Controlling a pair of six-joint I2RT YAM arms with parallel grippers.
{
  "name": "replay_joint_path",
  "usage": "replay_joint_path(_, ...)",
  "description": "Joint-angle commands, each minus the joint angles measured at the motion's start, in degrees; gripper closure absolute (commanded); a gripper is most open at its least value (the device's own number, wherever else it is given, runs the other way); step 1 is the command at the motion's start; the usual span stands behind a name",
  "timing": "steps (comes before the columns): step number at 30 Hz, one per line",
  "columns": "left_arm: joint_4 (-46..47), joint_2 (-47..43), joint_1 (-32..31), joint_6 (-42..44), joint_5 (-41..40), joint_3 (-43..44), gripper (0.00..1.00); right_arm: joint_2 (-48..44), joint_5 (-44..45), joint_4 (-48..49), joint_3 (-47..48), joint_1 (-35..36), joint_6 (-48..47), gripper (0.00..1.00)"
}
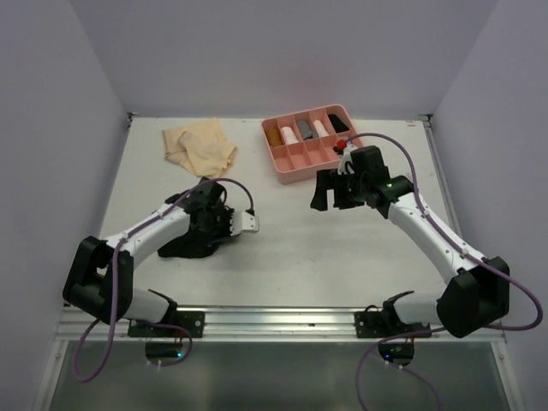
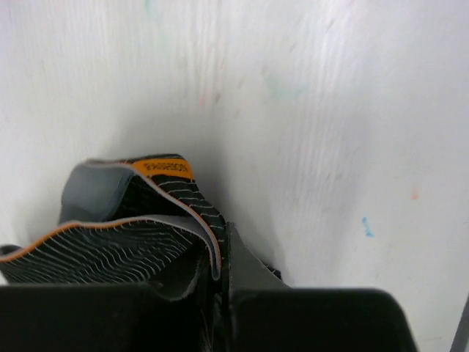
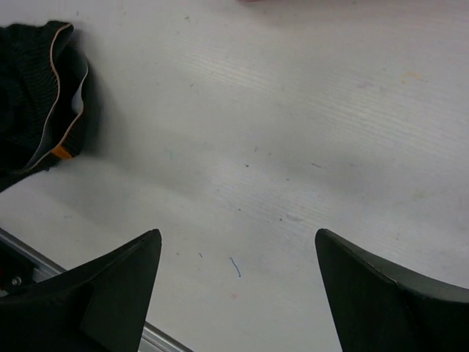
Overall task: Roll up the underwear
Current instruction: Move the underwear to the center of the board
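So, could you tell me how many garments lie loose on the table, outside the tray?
2: a tan one back left, a black one in the left jaws; the tan heap may hide another.

Orange tag (image 2: 167,168) on the black underwear (image 2: 139,246) bears print too blurred to read.

The black underwear (image 2: 110,249) is ribbed cloth; the table (image 2: 330,110) smooth, matt.
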Motion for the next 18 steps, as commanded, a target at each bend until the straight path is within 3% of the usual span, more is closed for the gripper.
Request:
replay_joint_path(1, -7.7, 1.2, -7.7, 4.7, 11.8, 8.6, 0.99, -3.5, -0.9, 1.5, -1.9, -6.1, 1.5, 0.10)
replay_joint_path(5, -21.1, 2.2, -17.1, 10.3, 19.0, 14.6, 0.99, -4.3, -1.4, -0.1, -2.0, -8.8, -1.3, 0.11)
replay_joint_path(9, -31.7, -0.3, -18.6, 14.2, 29.8, 26.7, 1.00, -4.3, -1.9, -1.8, -1.8, -8.8, -2.6, 0.11)
replay_joint_path(10, -33.3, -0.9, -18.5, 13.9, 31.5, 33.0, 1.00, -4.6, -1.5, -1.7, -1.8, -8.9, -2.7, 0.11)
replay_joint_path(14, -31.9, -2.6, -14.8, -0.5, 38.5, 42.2, 1.00, -4.5, -0.2, -1.7, -1.2, -9.0, -3.3, 0.10)
replay_joint_path(16, -32.2, -0.7, -10.4, -3.1, 38.9, 42.0, 1.00, -4.0, -0.8, -1.6, -0.7, -9.1, -3.3, 0.10)
replay_joint_path(18, -27.8, 1.9, -8.3, -11.0, 34.7, 39.4, 1.00, -2.4, -2.1, -1.5, 0.2, -9.2, -3.6, 0.10)
